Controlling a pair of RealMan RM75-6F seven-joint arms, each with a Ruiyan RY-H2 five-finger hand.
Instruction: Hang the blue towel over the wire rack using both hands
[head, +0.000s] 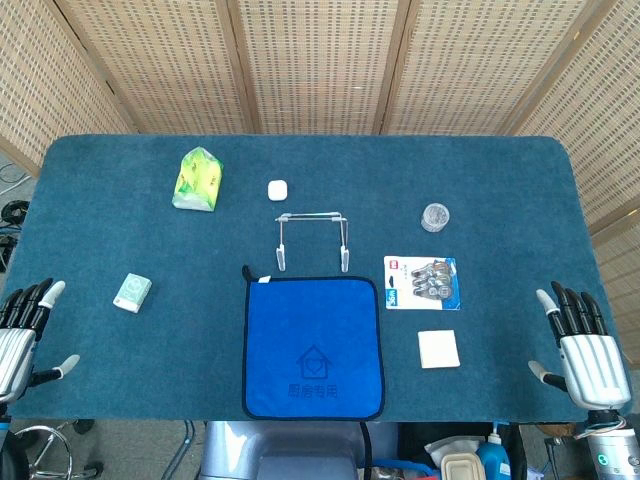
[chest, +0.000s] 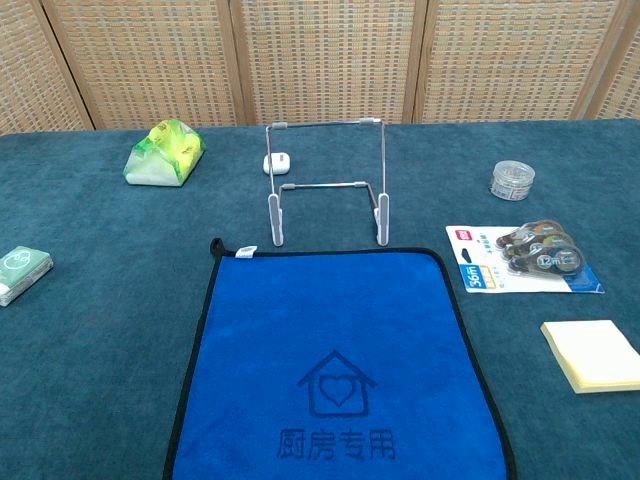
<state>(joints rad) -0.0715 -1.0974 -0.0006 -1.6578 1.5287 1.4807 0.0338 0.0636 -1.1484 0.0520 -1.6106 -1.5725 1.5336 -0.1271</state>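
Blue towel (head: 313, 347) lies flat on counter (head: 100, 210) at near edge, just in front of wire rack (head: 312, 238), which stands upright w/ nothing on it. Towel's near edge cut off in chest view. Left robot hand (head: 22, 335) partly out of frame, right robot hand (head: 582, 352) at opp. edge; both w/ fingers spread, holding nothing. Neither shows in chest view.

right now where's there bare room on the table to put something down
Bare cloth lies left of the blue towel, below the small packet, and along the far edge behind the wire rack. The right side has bare cloth too, beyond where the tape card, sticky notes and round jar sit close together.
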